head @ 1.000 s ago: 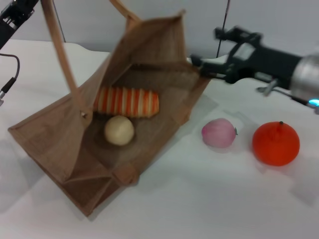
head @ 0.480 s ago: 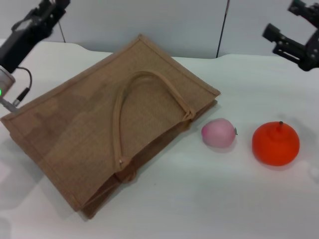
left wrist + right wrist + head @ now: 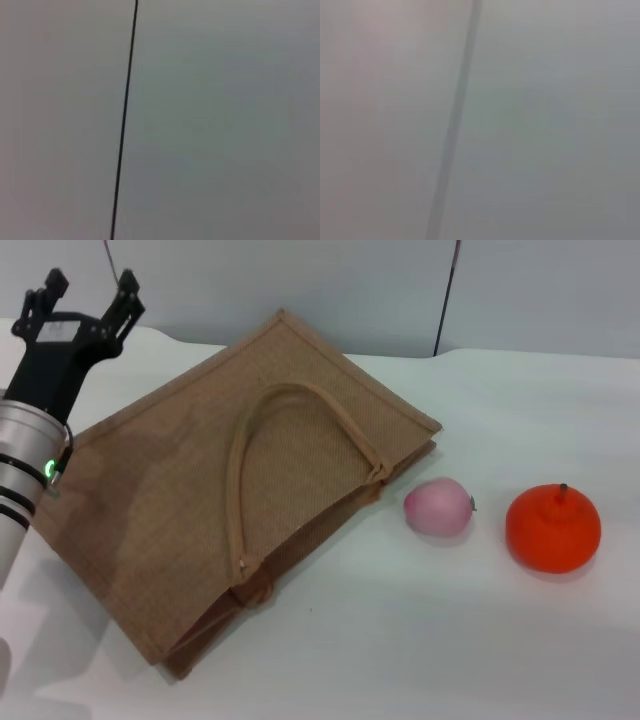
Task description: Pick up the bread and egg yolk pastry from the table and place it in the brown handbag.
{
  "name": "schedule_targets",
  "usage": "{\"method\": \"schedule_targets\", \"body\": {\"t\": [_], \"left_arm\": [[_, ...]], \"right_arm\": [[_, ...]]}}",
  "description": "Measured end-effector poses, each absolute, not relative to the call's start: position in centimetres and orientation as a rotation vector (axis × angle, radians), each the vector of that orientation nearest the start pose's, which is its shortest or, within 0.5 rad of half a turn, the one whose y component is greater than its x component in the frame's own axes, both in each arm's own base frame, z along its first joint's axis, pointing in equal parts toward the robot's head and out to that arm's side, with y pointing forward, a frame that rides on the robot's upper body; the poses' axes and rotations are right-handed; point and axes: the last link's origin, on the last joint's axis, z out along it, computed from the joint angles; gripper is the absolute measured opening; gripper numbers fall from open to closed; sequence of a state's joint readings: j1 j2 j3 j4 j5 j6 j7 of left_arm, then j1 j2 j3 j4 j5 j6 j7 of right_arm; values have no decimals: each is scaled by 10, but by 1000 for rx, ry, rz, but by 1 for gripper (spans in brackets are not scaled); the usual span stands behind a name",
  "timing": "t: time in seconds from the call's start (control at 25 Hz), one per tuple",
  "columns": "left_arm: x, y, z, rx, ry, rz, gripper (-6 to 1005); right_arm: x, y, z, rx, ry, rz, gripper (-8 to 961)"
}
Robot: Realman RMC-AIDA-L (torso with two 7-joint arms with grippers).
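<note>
The brown handbag [image 3: 210, 480] lies flat and closed on the white table, its tan strap handle [image 3: 262, 455] folded across its upper face. The bread and the egg yolk pastry are hidden from view. My left gripper [image 3: 85, 295] is raised above the bag's far left corner, open and empty, its fingers pointing away from me. The right gripper is out of the head view. Both wrist views show only a plain grey wall with a dark seam.
A pink peach-like ball [image 3: 438, 507] lies just right of the bag. A bright orange fruit with a stem [image 3: 553, 528] sits further right. The white table [image 3: 420, 640] stretches along the front and right.
A second ago the bag was held open with the striped bread and pale ball inside; now it lies flat and closed. The left arm came forward into view. The right gripper left the view.
</note>
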State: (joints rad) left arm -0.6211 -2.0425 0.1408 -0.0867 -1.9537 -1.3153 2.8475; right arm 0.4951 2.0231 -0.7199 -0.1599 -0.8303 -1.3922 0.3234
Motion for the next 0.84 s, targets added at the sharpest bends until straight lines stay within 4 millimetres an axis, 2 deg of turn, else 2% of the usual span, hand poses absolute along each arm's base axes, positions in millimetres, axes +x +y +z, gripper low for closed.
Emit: {"method": "schedule_targets", "body": {"t": [0.28,0.84], "left_arm": [[-302,371,25,-1451,-525,-914,909],[-304,361,25,-1424,-539,-951,908]], "right_arm": [[317,343,64,-1531,210,823,882],[323,340,68,-1509,295,889,881]]}}
